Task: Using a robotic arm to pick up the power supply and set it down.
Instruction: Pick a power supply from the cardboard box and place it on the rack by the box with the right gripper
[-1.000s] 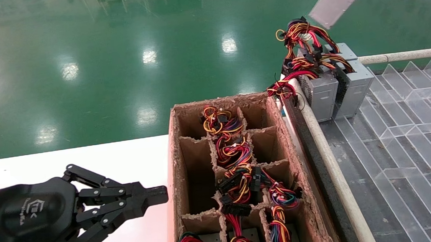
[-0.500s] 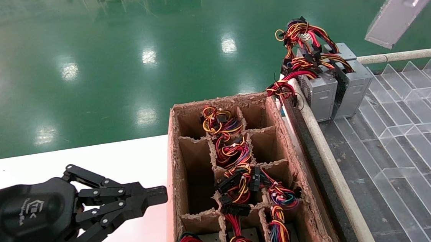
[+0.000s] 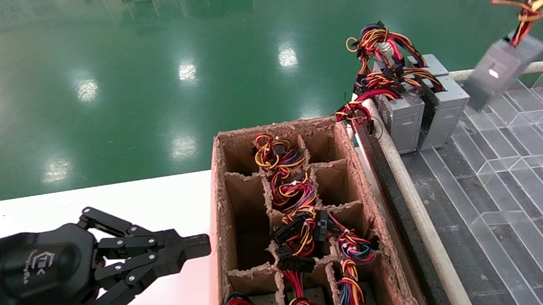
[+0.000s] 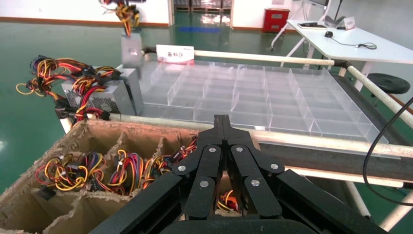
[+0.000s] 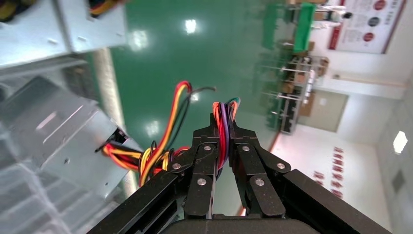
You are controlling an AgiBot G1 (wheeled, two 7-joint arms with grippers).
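The power supply (image 3: 500,69), a narrow grey metal box, hangs tilted in the air at the far right, over the far rail of the clear tray. My right gripper (image 5: 223,127) is shut on its bunch of red, orange and purple wires (image 3: 524,11), and the box (image 5: 53,131) dangles below by those wires. The left wrist view also shows the power supply (image 4: 130,48) hanging far off. My left gripper (image 3: 201,245) is parked well above the white table beside the cardboard box, shut (image 4: 222,119) with nothing in it.
A brown cardboard divider box (image 3: 223,214) holds several wire bundles. Three grey supplies (image 3: 418,112) with wire bunches stand at the far left corner of the clear compartment tray (image 3: 520,176). A white rail (image 3: 416,209) runs between box and tray.
The hanging power supply has swung right and down, from the top of the view to just over the tray's far rail. The left arm has not moved.
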